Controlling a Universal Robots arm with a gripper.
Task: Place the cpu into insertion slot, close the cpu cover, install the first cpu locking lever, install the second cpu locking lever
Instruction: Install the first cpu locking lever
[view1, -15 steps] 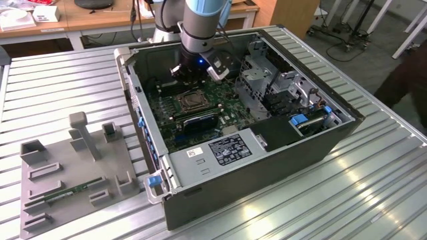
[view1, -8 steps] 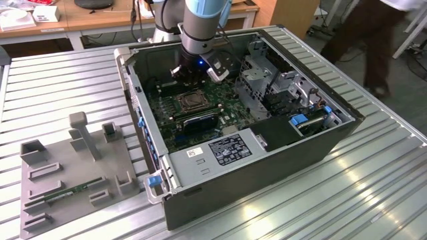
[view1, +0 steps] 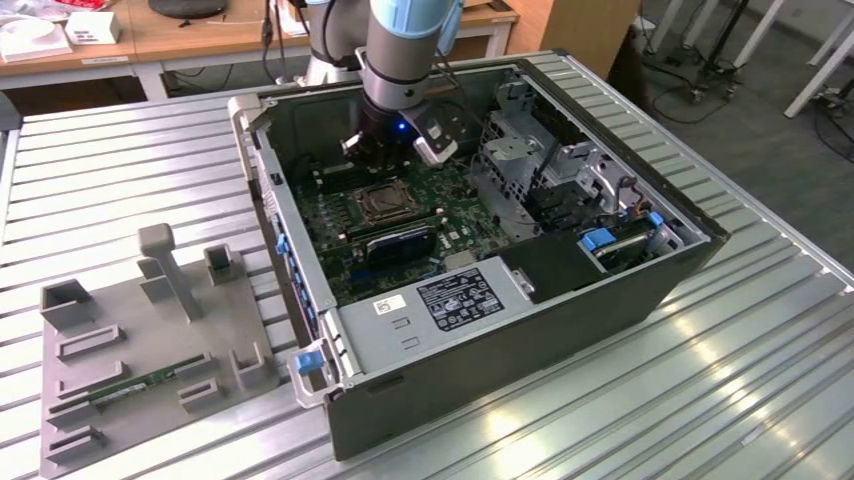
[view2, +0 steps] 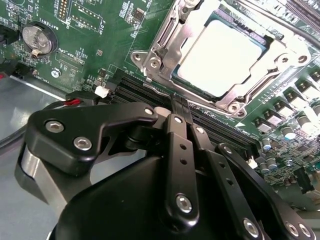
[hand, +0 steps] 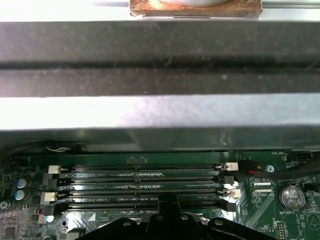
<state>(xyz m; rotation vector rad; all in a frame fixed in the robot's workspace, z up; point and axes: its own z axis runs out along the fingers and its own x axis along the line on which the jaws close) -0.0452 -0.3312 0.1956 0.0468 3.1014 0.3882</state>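
Hovering upper-middle in the exterior view, gripper (view1: 387, 158), shut and empty, could scrape memory slots (hand: 140, 187) if lowered off-target

The label (view1: 454, 296) on the power supply box (view1: 387, 342) and the green board (view2: 100, 30) carry tiny print. Little of it can be read.

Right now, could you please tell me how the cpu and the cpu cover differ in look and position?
The cpu shows a plain, pale, solid face; the cpu cover is a shiny silvery frame with a cutout middle. The cpu sits in the centre, seen through that cutout, while the cpu cover lies around its edges. Both are square and appear to lie flat on the green motherboard.
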